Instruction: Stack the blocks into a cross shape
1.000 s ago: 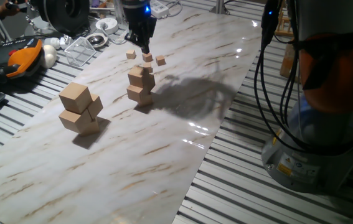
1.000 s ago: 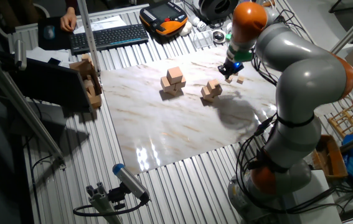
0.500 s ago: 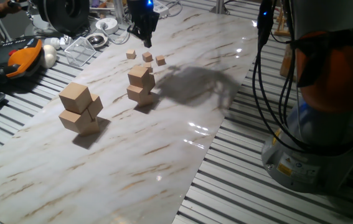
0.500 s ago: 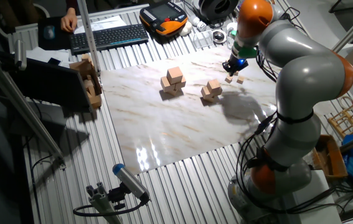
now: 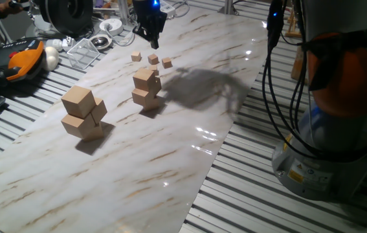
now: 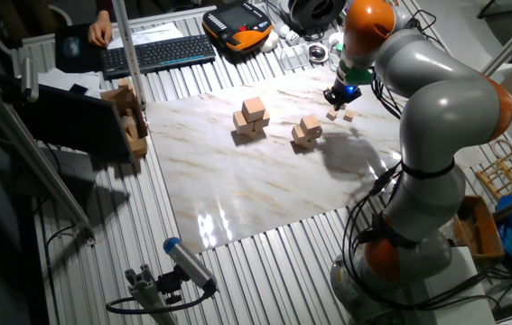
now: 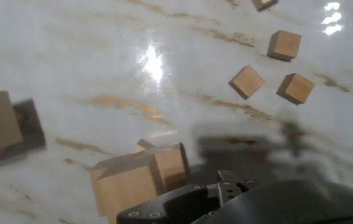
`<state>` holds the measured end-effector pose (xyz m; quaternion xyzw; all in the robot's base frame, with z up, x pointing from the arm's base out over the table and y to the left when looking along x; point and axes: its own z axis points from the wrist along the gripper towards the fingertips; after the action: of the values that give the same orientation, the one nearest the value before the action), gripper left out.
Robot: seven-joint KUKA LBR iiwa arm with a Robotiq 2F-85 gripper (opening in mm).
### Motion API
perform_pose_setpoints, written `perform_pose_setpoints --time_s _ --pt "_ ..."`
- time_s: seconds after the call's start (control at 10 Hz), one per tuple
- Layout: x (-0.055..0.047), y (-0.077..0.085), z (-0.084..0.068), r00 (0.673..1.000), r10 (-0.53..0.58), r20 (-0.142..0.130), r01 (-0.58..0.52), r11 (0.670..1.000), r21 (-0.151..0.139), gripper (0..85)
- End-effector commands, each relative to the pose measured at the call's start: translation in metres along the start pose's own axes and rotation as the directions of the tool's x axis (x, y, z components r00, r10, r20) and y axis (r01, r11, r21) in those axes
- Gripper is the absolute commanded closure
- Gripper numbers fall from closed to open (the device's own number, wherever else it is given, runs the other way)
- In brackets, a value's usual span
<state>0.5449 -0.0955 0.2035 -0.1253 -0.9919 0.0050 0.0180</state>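
Four tiny tan blocks lie loose and apart on the marble board: one, one [image 5: 136, 57], one [image 5: 153, 59], one [image 5: 167, 63]. None is stacked. The hand view shows them at the upper right [image 7: 285, 44], [image 7: 247, 81], [image 7: 296, 88], with one cut off at the top edge [image 7: 263, 4]. My gripper [image 5: 152, 44] hangs high above the board, just in front of them. Its fingers look pressed together with nothing between them. It also shows in the other fixed view [image 6: 336, 97], with blocks [image 6: 331, 116] just below it. In the hand view only the dark gripper body [image 7: 226, 199] shows.
A stack of medium tan cubes [image 5: 146, 87] stands just in front of the tiny blocks. A stack of large tan cubes [image 5: 83, 111] stands further left. A wire basket [image 5: 83, 52], an orange pendant [image 5: 24, 59] and cables lie beyond the board's far-left edge.
Since one second ago the gripper has moved slightly back. The blocks have not moved. Nothing differs over the last half second.
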Motion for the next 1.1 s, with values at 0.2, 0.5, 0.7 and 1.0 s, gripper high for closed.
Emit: perform_pose_setpoints --time_s 0.2,0.5,0.7,1.0 --pt "0.0 -0.0005 0.0006 0.997 0.073 -0.022 -0.074 0.997 -0.029 85.0" --pt "0.0 -0.0005 0.0006 0.99 0.141 -0.018 -0.141 0.99 -0.02 85.0" --pt "0.0 -0.0005 0.0006 0.987 0.159 -0.009 -0.159 0.987 -0.034 85.0" --pt "0.0 -0.0005 0.0006 0.979 0.204 0.024 -0.204 0.979 -0.001 85.0"
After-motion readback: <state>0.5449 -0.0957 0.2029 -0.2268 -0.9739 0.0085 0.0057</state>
